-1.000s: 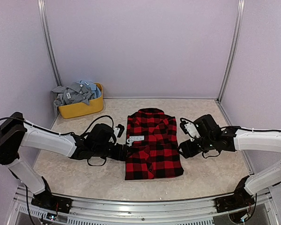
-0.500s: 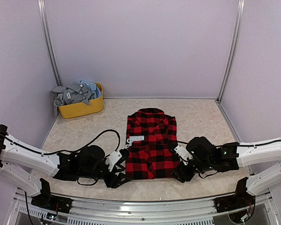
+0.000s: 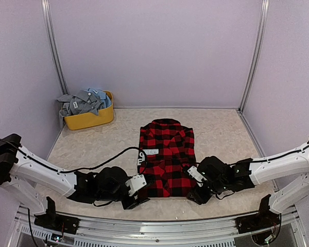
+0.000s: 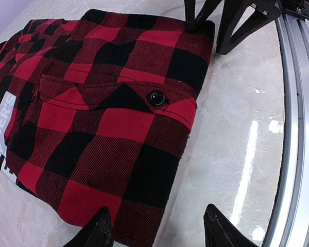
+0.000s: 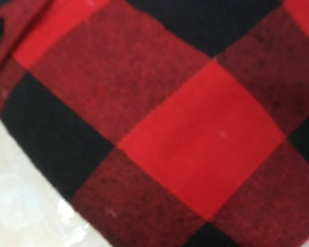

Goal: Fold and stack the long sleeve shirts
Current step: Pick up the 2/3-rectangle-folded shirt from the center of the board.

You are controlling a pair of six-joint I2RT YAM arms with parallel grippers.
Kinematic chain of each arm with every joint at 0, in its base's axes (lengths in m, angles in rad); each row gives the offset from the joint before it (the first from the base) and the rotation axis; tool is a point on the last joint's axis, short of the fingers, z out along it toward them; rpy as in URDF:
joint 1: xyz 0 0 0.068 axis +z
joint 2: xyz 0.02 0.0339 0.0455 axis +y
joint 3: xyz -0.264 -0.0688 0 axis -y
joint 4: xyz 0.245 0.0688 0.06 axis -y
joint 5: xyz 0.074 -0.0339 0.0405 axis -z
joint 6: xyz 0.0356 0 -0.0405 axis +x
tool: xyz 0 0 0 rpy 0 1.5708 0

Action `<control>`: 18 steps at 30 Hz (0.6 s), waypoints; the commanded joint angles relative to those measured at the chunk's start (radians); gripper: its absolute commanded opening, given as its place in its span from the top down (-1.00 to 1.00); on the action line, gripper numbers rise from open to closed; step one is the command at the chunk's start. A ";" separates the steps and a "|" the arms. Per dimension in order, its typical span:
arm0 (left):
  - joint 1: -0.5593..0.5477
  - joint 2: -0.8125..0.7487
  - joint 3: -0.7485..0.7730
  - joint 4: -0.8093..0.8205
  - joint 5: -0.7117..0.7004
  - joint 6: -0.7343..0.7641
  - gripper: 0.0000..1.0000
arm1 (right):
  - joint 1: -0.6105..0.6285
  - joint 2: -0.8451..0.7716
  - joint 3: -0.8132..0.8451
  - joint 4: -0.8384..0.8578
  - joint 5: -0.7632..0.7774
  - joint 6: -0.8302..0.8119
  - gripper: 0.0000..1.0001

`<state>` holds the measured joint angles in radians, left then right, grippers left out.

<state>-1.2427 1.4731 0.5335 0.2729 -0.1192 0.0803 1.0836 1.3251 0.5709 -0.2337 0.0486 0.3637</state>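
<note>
Top view: a folded red-and-black flannel shirt lies in the middle of the table, collar toward the far edge, a white label on its left side. The left gripper sits low at the shirt's near left corner and the right gripper at its near right corner. In the far left corner stands a yellow tub heaped with grey and pale blue shirts.

Left wrist view: the left gripper is spread, its fingers straddling the shirt's near corner without pinching it. A stitched strip of cloth with a black button faces up. At the far corner of the near hem the right gripper stands with its fingers apart, one tip touching the cloth. A metal rail runs along the table's near edge.

Right wrist view: the checked cloth fills the frame, with a bare bit of table at the lower left. The fingers are out of sight.
</note>
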 commanded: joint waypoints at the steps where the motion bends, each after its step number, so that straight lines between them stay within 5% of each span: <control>1: -0.008 0.054 0.053 -0.006 -0.015 0.120 -0.12 | 0.010 0.033 0.003 0.006 -0.017 0.031 -0.10; 12: -0.008 0.143 0.097 -0.099 -0.030 0.201 0.01 | 0.009 0.028 -0.003 -0.010 -0.033 0.045 -0.15; 18: -0.008 0.207 0.140 -0.131 -0.032 0.205 0.24 | 0.009 -0.031 0.001 -0.014 -0.047 0.049 -0.28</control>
<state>-1.2453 1.6382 0.6315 0.1799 -0.1375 0.2680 1.0836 1.3460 0.5709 -0.2348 0.0166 0.4004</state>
